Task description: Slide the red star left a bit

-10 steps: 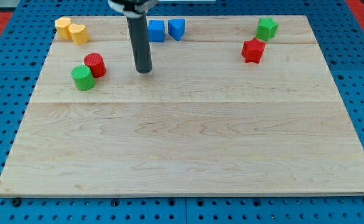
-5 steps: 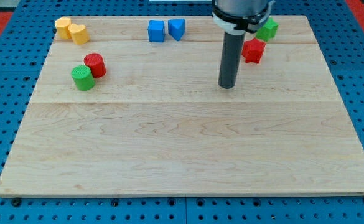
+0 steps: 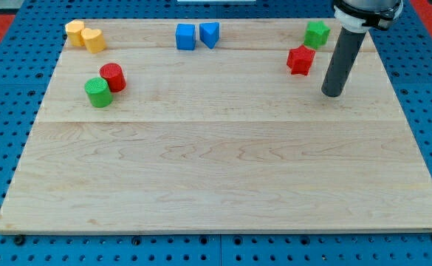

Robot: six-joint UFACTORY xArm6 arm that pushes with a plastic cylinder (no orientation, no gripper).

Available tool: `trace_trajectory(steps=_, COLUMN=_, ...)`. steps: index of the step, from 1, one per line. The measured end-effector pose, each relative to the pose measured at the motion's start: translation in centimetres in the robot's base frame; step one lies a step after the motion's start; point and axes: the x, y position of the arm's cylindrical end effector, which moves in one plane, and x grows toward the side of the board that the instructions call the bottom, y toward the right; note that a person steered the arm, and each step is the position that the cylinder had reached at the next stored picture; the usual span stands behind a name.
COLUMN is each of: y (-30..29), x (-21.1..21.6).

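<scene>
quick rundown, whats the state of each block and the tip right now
red star: flat on the board, just below-left of the green block, not touched by the tip
green block: near the view's top right
my tip: right of and below the red star, clear of it
blue blocks: paired at the top
yellow blocks: paired, top left
red cylinder: against the green cylinder

The red star (image 3: pixel 300 60) sits on a pale wood-grain bench (image 3: pixel 223 170). Other blocks are yellow, blue, green and red. The rod is dark grey.
</scene>
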Motion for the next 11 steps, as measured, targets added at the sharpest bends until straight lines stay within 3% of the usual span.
trace_trajectory(steps=3, y=0.4, x=0.3)
trace_trajectory(steps=5, y=0.4, x=-7.2)
trace_trajectory(steps=11, y=0.7, x=-8.4)
